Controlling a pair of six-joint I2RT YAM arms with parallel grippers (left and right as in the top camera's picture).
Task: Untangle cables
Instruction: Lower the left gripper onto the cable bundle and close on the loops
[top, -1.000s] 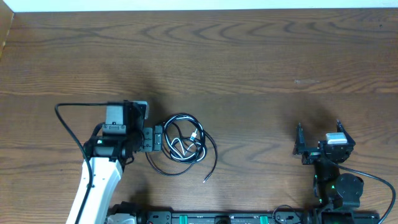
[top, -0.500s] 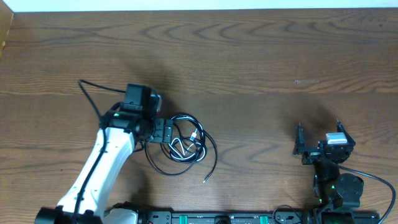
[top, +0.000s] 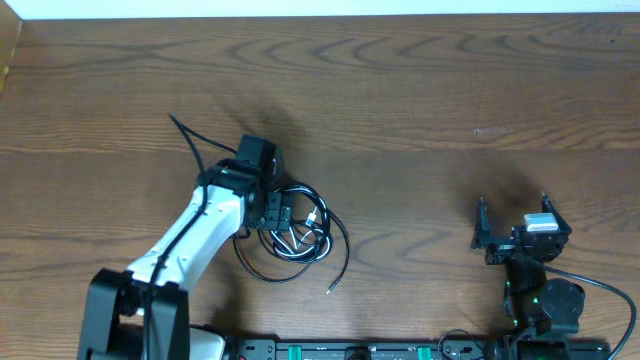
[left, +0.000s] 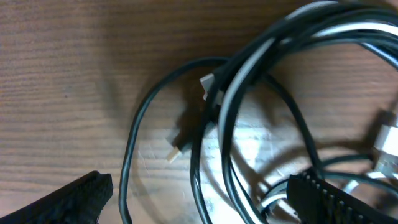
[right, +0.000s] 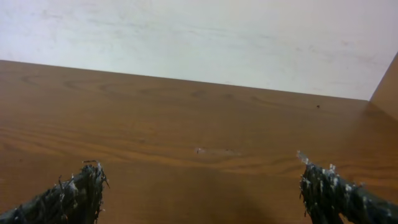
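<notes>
The left gripper (top: 281, 214) is hovering, jaws apart, with the cables (top: 305, 238) directly beneath; the right gripper (top: 512, 210) is gaping apart too.

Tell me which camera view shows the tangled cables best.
Left wrist: the cables fill the frame, with crossings and small plug ends clear. Overhead shows them small, their left edge under the left gripper. Right wrist shows none of them.
</notes>
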